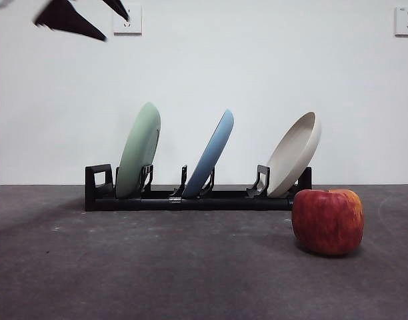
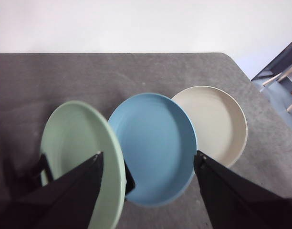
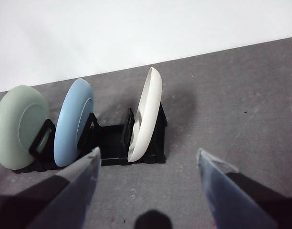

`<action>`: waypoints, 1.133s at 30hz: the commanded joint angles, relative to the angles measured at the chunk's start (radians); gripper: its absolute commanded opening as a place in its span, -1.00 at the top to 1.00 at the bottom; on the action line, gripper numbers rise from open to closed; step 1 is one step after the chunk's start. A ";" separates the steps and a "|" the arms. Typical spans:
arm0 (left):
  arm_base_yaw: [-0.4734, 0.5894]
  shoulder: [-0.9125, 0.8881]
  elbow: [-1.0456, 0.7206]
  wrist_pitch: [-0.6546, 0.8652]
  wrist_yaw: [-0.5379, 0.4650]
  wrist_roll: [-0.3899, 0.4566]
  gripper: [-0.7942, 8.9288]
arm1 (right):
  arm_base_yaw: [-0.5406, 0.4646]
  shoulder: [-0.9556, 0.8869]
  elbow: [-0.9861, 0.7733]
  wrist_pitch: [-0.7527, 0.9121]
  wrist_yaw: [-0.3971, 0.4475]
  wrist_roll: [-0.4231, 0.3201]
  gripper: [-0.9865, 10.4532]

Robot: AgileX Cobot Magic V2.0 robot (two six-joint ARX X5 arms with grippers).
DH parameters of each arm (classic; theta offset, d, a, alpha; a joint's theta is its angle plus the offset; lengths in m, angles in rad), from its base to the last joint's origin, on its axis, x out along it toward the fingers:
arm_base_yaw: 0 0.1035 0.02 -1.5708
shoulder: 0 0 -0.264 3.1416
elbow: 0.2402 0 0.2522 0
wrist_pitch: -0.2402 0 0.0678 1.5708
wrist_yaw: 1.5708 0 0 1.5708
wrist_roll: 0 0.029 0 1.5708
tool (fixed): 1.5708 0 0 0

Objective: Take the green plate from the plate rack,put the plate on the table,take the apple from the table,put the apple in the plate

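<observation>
1. The green plate (image 1: 139, 152) leans in the end slot of the plate rack (image 1: 191, 199), furthest from the apple (image 1: 328, 221), which sits on the table (image 1: 157, 267) just in front of the rack's other end.
2. My left claw (image 2: 147, 160) hovers above the rack, jaws spread wide and empty, nearer the green plate than the blue one.
3. My right claw (image 3: 147, 157) waits wide open too, holding nothing.
4. Risk: descending from here, I might grab or knock the blue plate.
</observation>
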 commanded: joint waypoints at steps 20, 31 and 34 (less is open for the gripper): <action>-0.104 0.313 0.063 0.068 -0.129 0.045 0.22 | 0.002 0.000 0.005 -0.028 0.002 0.007 0.23; -0.106 0.309 0.063 0.059 -0.124 0.068 0.85 | 0.002 0.000 0.004 -0.031 0.002 0.007 0.23; -0.106 0.294 0.064 0.066 -0.123 0.068 0.85 | 0.002 0.000 0.004 -0.031 0.002 0.007 0.23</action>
